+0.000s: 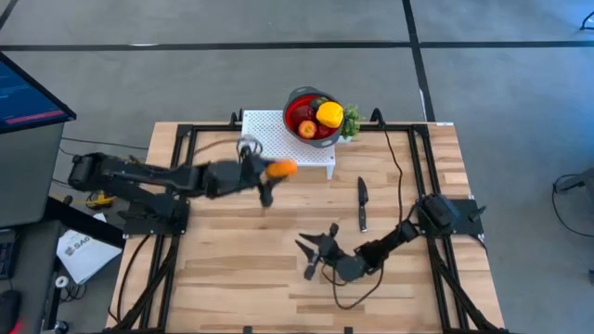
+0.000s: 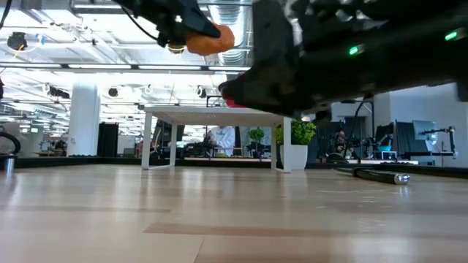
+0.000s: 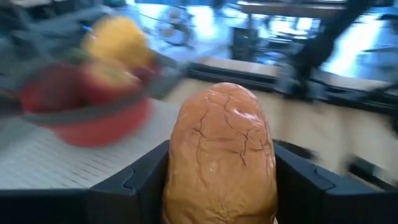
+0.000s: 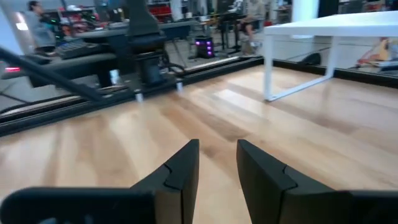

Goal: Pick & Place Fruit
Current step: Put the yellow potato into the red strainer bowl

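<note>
An orange fruit with a cracked skin sits between the fingers of my left gripper, high above the table and just in front of the white stand. On that stand is the red bowl holding a yellow fruit and red fruit. My right gripper hovers low over the table's near middle. Its fingers stand a little apart with nothing between them. My left gripper pinches the orange fruit by its two sides between its two fingers. The fingers come nearly level from the table's left. The fruit is lifted clear of the table, its rounded end sticking out past the fingertips.
A slim black knife lies on the wood right of centre, near my right arm. A small green plant stands beside the bowl. A black cable runs along the right side. Bare wood lies in front of the stand.
</note>
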Controlling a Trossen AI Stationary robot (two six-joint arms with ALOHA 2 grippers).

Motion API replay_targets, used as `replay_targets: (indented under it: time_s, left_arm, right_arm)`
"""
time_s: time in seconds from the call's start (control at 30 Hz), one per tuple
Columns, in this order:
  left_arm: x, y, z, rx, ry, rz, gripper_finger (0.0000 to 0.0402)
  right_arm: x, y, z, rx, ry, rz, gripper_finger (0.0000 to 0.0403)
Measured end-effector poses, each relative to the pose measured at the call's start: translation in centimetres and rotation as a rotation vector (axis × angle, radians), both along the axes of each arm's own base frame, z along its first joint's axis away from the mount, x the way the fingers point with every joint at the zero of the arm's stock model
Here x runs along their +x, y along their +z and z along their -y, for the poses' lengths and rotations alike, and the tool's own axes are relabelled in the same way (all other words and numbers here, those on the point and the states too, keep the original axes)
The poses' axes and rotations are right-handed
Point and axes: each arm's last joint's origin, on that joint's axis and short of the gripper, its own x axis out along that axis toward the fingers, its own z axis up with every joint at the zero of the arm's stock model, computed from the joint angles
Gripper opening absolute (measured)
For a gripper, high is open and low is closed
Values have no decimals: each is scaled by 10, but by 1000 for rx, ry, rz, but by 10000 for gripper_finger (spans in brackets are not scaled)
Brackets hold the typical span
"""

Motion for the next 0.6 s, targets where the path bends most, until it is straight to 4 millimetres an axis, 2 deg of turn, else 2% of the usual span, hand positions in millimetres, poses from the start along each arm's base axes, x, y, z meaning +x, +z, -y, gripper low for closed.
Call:
replay_targets:
  time_s: [0.23,0.37,0.47,0.6]
  left_arm:
    - [4,28,-72,66,246,65,217]
    - [7,36,-110,69,302,236,217]
    - [13,31,-133,36,303,353,218]
    - [22,13,-157,4,325,422,218]
  right_arm:
    - [12,-1,26,-1,-69,-12,102]
    - [19,-1,43,15,-117,0,102]
    - [24,0,56,17,-154,4,102]
    - [30,-1,71,21,-169,1,102]
